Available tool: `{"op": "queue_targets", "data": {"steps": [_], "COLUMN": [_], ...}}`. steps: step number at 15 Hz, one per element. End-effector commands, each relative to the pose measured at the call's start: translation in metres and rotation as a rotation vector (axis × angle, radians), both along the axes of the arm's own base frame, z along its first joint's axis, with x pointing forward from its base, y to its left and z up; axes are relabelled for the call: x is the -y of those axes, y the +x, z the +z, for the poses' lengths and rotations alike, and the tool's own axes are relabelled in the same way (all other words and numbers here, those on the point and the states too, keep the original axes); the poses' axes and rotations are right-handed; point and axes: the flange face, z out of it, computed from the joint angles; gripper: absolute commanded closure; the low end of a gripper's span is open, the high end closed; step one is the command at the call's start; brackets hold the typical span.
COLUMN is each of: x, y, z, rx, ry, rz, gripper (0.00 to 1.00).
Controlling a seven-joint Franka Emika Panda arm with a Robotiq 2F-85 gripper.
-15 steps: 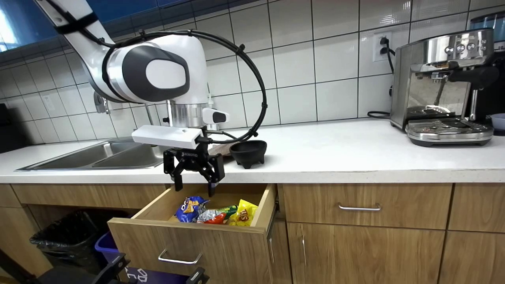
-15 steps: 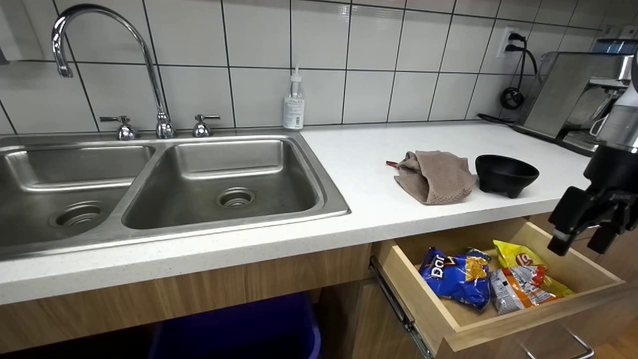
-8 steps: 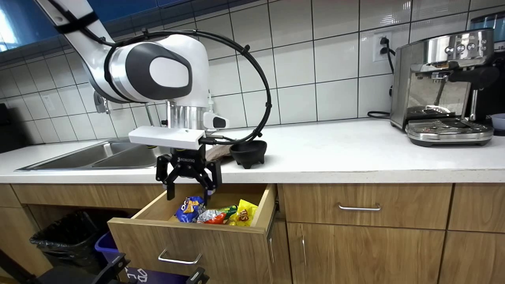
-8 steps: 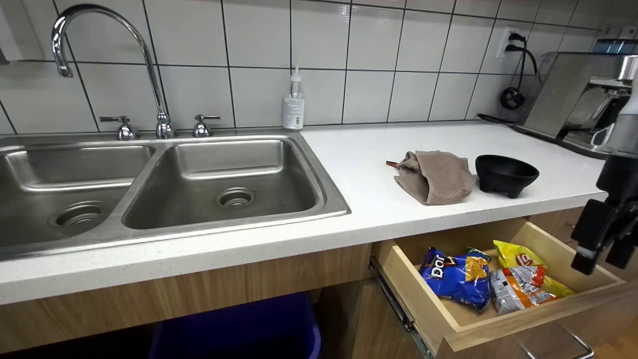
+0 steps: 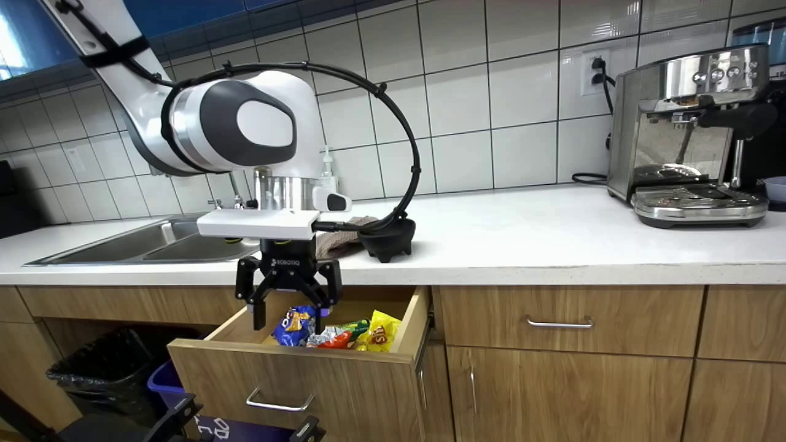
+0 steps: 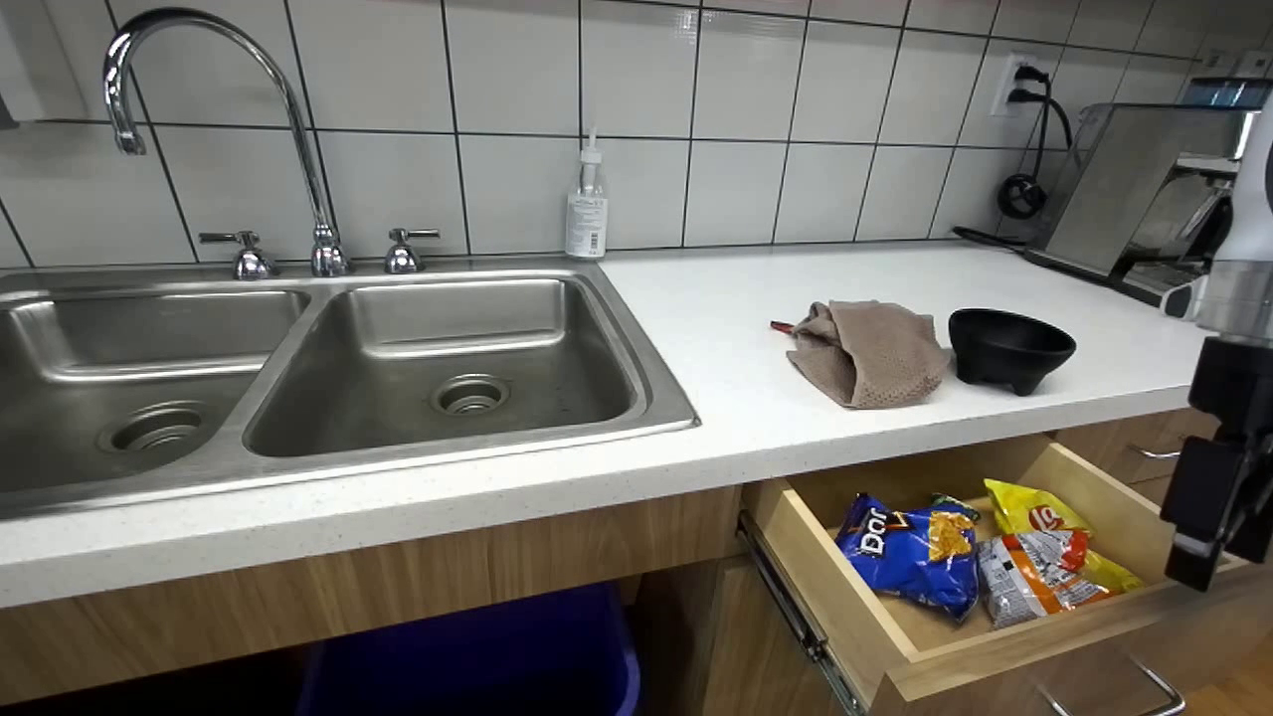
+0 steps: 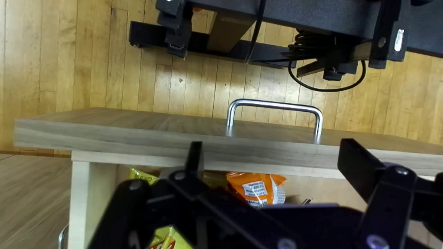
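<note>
My gripper (image 5: 288, 320) is open and empty, pointing down over the front of an open wooden drawer (image 5: 295, 380). In the wrist view its fingers (image 7: 195, 157) stand wide apart above the drawer's front panel (image 7: 138, 138), with the metal handle (image 7: 275, 103) beyond them. In the drawer lie a blue chip bag (image 6: 910, 557), a silver and orange bag (image 6: 1039, 577) and a yellow bag (image 6: 1034, 509). The orange bag also shows in the wrist view (image 7: 254, 188), partly hidden by the gripper. The gripper touches no bag that I can see.
A black bowl (image 6: 1009, 348) and a brown cloth (image 6: 875, 353) lie on the white counter (image 6: 736, 328) behind the drawer. A double sink (image 6: 661, 398) is beside them. A coffee machine (image 5: 688, 135) stands on the counter. A black-lined bin (image 5: 104, 368) is below.
My gripper has moved down and slightly left in an exterior view, from counter-edge height to just above the drawer's front. It stays open. The drawer and bags have not moved.
</note>
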Motion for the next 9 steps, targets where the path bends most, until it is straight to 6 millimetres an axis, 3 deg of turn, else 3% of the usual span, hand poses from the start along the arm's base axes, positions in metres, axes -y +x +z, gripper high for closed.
{"op": "queue_targets", "data": {"steps": [1, 9], "x": [-0.009, -0.025], "y": [-0.004, -0.015], "z": [-0.014, -0.049], "rx": [-0.044, -0.128], "ry": [-0.017, -0.038], "rz": [0.022, 0.069], "gripper": [0.00, 0.00]}}
